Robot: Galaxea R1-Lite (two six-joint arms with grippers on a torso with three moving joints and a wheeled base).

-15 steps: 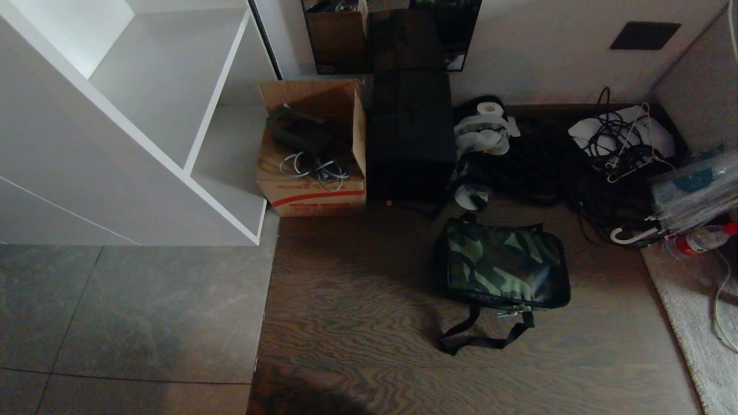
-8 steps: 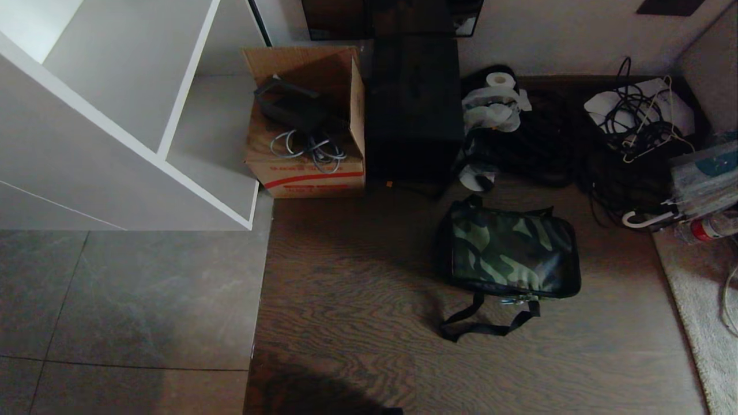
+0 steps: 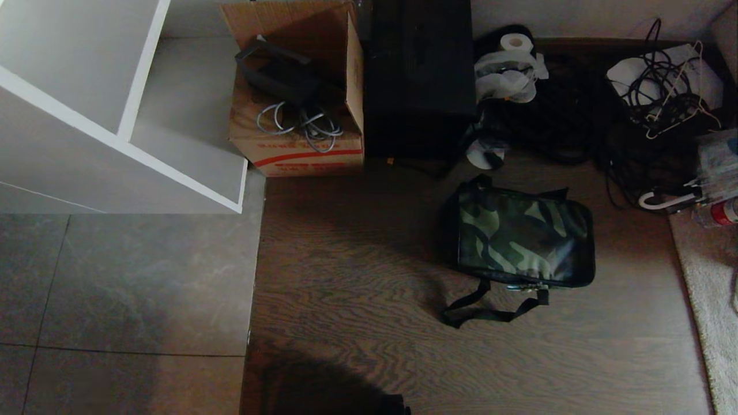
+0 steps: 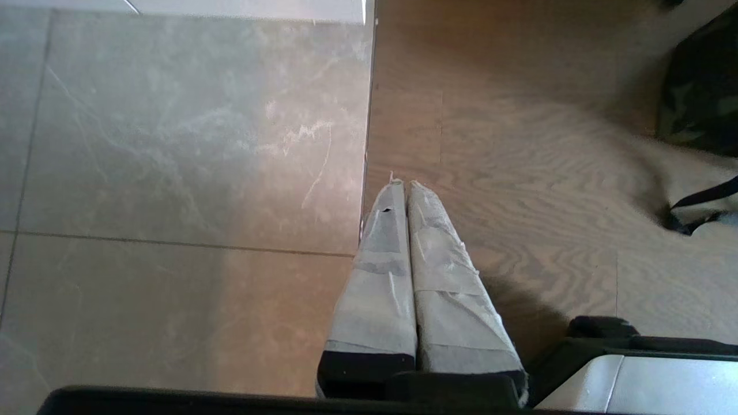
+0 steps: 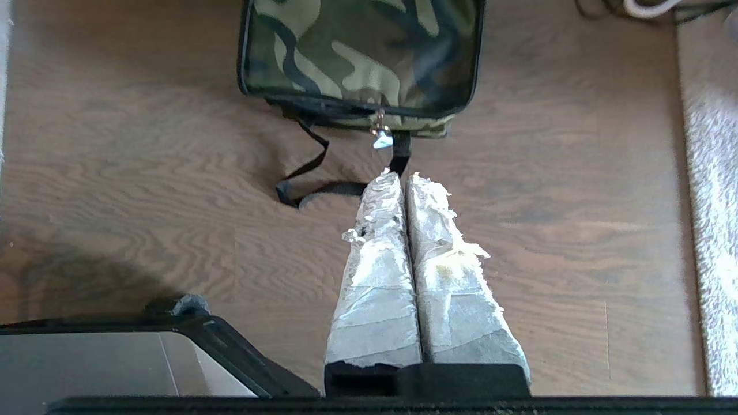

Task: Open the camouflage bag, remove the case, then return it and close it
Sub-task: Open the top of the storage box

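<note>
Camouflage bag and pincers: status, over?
Both pincers shut, empty: left pincer, right pincer. Camouflage bag closed on the wood floor, untouched. Strap lies loose before right pincer.

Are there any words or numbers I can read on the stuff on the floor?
Brown cardboard box: red print under a red stripe, too blurred to read.
Red-capped clear plastic bottle: label unreadable.
Green-and-dark camouflage bag: no writing visible.
Nothing else shows readable text.

L gripper point(image 4: 402, 183), R gripper point(image 5: 406, 174): fingers together
</note>
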